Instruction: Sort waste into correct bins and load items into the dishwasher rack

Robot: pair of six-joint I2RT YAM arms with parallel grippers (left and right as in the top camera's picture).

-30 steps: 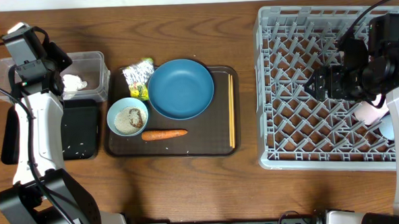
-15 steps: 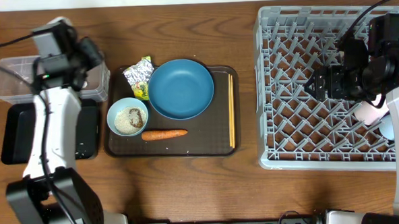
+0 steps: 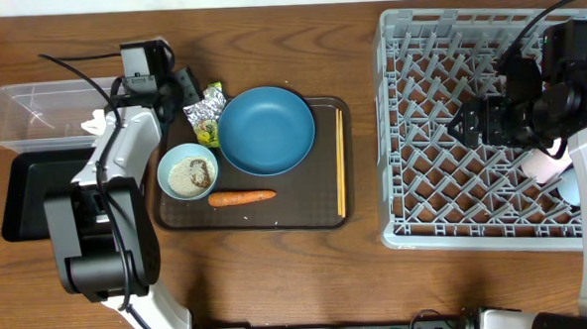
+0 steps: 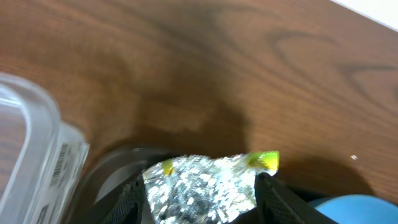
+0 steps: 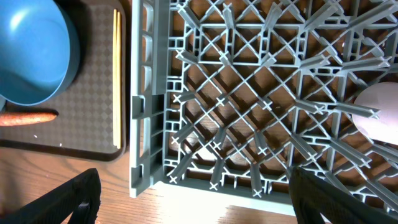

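Note:
A crumpled silver-and-yellow wrapper point(image 3: 204, 115) lies at the back left corner of the brown serving tray point(image 3: 256, 218). My left gripper point(image 3: 185, 93) is open, one finger on either side of the wrapper point(image 4: 202, 183). White tissue point(image 3: 95, 122) lies in the clear tub point(image 3: 33, 106). On the tray are the blue plate point(image 3: 266, 130), a small bowl point(image 3: 188, 171) of rice with a brown lump, the carrot point(image 3: 241, 197) and the chopsticks point(image 3: 339, 162). My right gripper point(image 3: 465, 124) hangs open and empty over the grey rack point(image 3: 438, 69), which holds a pinkish cup point(image 3: 544, 163) and a light-blue cup point(image 3: 570, 185).
The black tray point(image 3: 32, 191) lies in front of the clear tub, at the left edge of the table. In the right wrist view the rack's front left corner point(image 5: 146, 180) lies under my gripper point(image 5: 198, 196), with bare wood between rack and serving tray.
My left arm swung right from the clear tub to the wrapper and its jaws opened; the tissue stays in the tub. The right arm has not moved.

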